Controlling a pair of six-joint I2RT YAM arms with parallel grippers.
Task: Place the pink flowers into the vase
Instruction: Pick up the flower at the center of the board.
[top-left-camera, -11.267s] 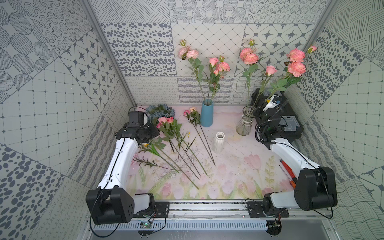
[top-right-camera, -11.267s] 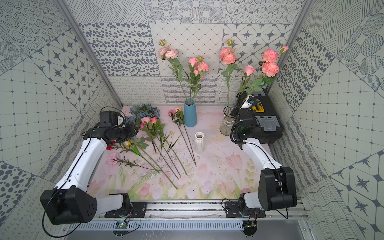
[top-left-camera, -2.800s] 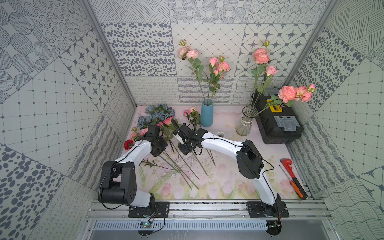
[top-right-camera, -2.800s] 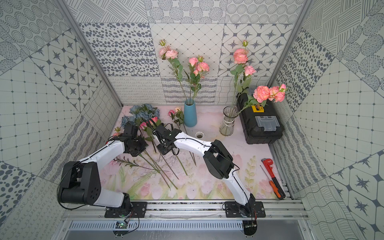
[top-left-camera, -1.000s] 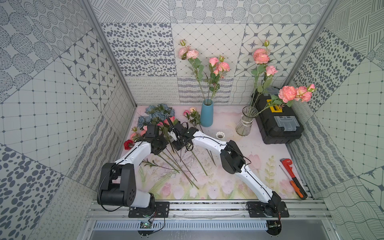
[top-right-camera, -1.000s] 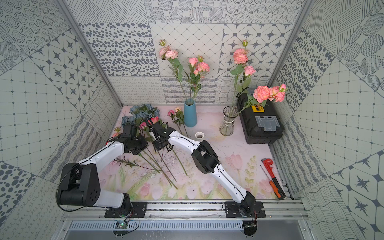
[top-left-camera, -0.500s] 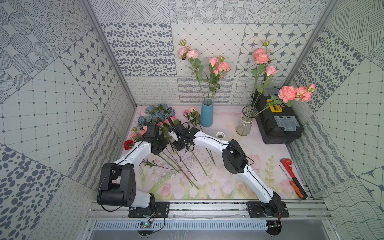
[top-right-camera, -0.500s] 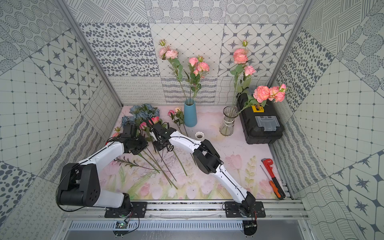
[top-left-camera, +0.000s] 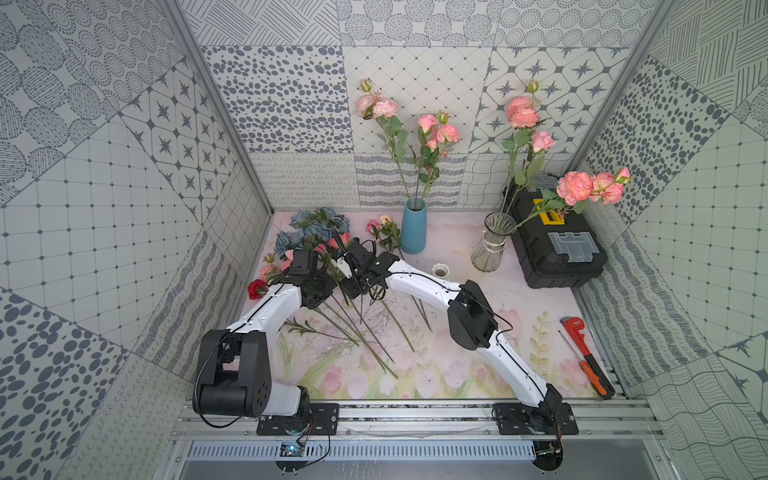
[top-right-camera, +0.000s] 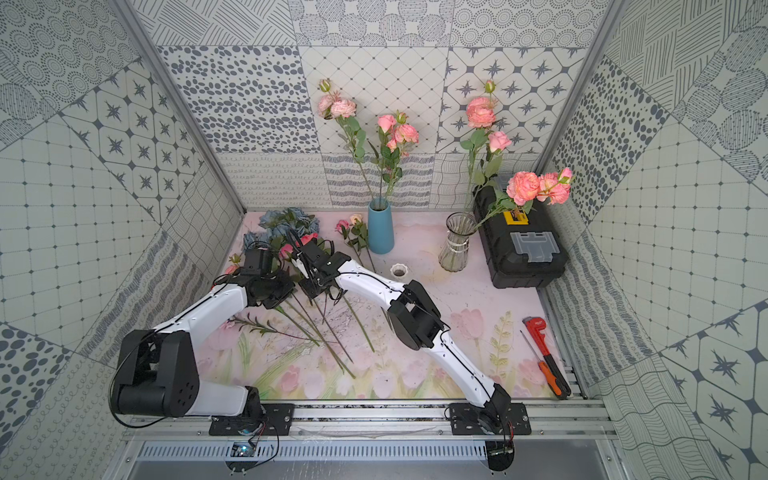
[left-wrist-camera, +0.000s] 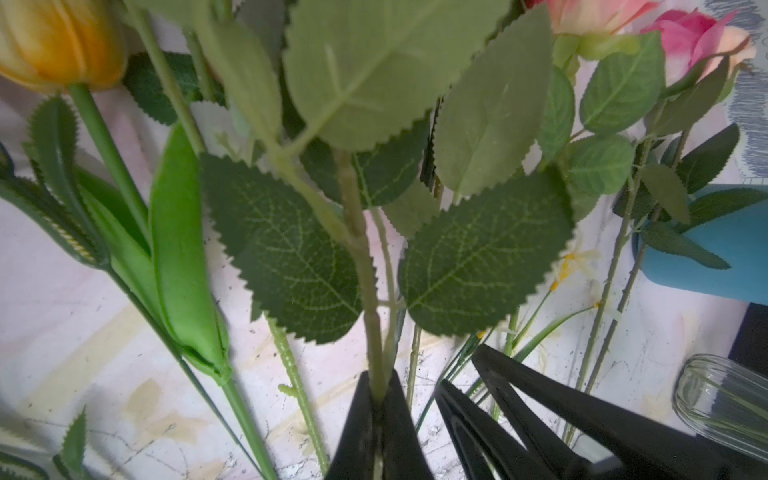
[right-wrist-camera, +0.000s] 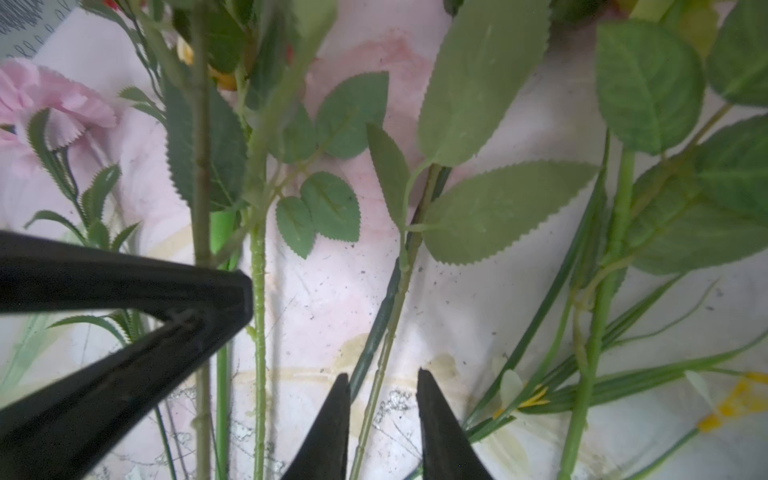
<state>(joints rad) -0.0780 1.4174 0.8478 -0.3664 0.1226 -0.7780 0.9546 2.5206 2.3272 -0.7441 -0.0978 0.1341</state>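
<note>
Your left gripper (left-wrist-camera: 377, 390) is clenched on a leafy green rose stem (left-wrist-camera: 361, 249) among the pink-bloomed artificial roses (left-wrist-camera: 698, 39) lying on the floral mat (top-left-camera: 457, 361). Your right gripper (right-wrist-camera: 381, 376) stands parted astride a thin green stem (right-wrist-camera: 388, 332). Behind, a blue ceramic vase (top-left-camera: 414, 226) and a clear glass vase (top-left-camera: 490, 245) hold more.

Black toolbox (top-left-camera: 557, 245) sits in the back right corner of the floral mat (top-left-camera: 415, 374), with a yellow latch (top-left-camera: 548, 212) and a grey one (top-left-camera: 571, 247) on its lid. Nearer the front along the mat's right edge, well apart from the toolbox, a red wrench (top-left-camera: 572, 325) and an orange-handled screwdriver (top-left-camera: 592, 374) lie side by side. They might be touching, hard to tell from up top. Back left there's a bunch of blue-grey flowers (top-left-camera: 307, 224) lying on the mat, plus a red bloom (top-left-camera: 257, 289) by the left edge. The left wrist view also catches a yellow tulip (left-wrist-camera: 54, 41), a bit blurry.
</note>
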